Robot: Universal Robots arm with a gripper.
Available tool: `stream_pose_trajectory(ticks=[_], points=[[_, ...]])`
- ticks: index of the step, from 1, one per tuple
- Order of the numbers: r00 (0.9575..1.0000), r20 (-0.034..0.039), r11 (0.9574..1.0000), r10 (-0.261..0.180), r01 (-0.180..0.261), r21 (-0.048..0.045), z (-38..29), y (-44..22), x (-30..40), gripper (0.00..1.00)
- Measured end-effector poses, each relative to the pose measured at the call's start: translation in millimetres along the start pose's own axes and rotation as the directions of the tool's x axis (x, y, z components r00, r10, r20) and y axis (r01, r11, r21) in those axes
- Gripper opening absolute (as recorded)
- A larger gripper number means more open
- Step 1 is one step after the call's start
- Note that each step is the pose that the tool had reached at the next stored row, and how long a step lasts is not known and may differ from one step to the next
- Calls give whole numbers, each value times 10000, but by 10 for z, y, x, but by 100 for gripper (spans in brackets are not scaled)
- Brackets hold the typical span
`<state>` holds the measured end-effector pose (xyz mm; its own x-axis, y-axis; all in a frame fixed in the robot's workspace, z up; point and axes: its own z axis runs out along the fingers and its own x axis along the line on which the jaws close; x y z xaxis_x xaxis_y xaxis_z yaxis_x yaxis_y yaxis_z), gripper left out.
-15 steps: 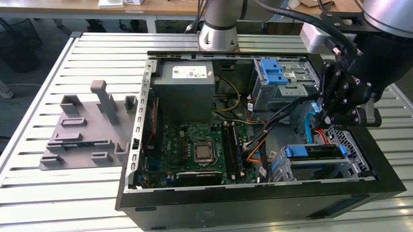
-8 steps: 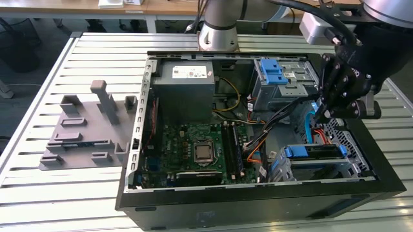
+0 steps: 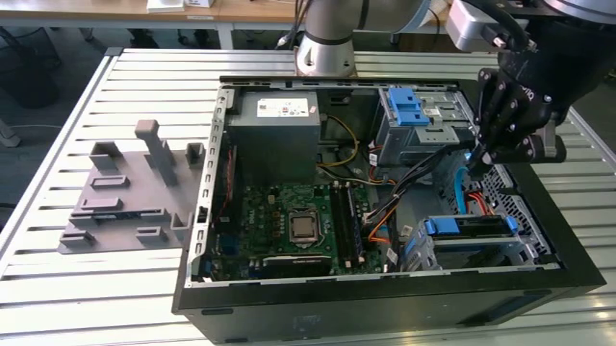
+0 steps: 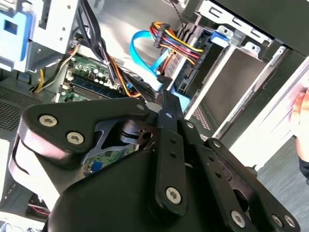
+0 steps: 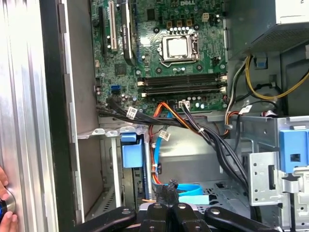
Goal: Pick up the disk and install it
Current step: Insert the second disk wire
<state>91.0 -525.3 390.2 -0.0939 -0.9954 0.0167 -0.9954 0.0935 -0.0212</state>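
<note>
Firstly, at the exterior view's left, a grey moulded fixture (image 3: 125, 194) rests on the slatted worktop (image 3: 58, 288). Nothing lies on it.

In the middle stands the open computer case (image 3: 385, 299). Inside it, going rightward, are the grey power supply (image 3: 279, 133), the green main board (image 3: 288, 216) and a grey drive bay with a blue latch (image 3: 414, 119).

At the exterior view's right, the hand (image 3: 478, 160) hangs above the case, just beside the grey drive bay and above a blue ribbon cable (image 3: 464, 189). In the first wrist view the hand (image 5: 167, 191) has its fingers together. The blue cable lies close by the tips, but whether they touch it or hold it cannot be told.

The disk (image 3: 469, 227) sits below the hand in the lower cage at the front corner of the case. It is seen edge-on, with its blue rails at either end. Bundled coloured wires run toward that cage.

Step in hand, as a judgement: the pick-up is not under way, because the disk is already in its cage. The work appears to be late in the install stage, concerned with seating or checking the disk. Full seating cannot be confirmed from these views.

Requirement for the next move, as a judgement: the fingers stand close to loose cables and sheet-metal edges. Motion must therefore be slow and straight, and clear of the wires. A person's fingers (image 5: 4, 205) rest at the worktop's outer edge and must be kept clear.
</note>
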Motion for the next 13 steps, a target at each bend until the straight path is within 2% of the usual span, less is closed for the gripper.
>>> stream_pose_trajectory(ticks=[3,13], points=[[10000,-48,10000,-1,1,5,-1,5,-55,11],[10000,-62,10000,-2,2,6,-1,5,-58,11]])
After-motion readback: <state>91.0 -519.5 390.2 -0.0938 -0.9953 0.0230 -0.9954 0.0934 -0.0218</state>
